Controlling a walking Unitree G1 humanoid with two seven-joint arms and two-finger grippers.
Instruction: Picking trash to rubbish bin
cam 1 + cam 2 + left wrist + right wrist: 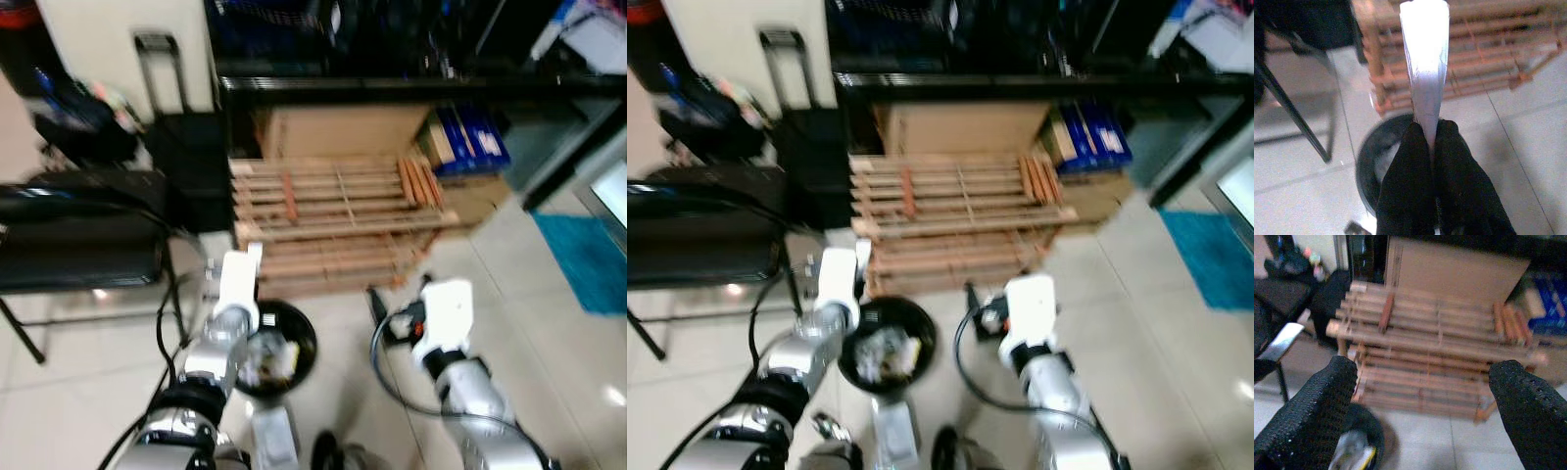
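Pale floor tiles carry a black rubbish bin [887, 348] just below the left gripper [1425, 142], its fingers pinching a silvery wrapper [1425, 63], seemingly poised for dropping. Right gripper [1425, 396] waits beside it, fingers spread.

A: What sits in the rubbish bin [886, 354]?
B: Pale scraps, too blurred to name. The left gripper [1432, 142] covers the near part of its rim in the wrist view.
A: And the white strip [1425, 63] it pinches?
B: Its far end runs past the picture's edge.
A: The right gripper [1422, 382]?
B: Both fingers are cut off at the frame.
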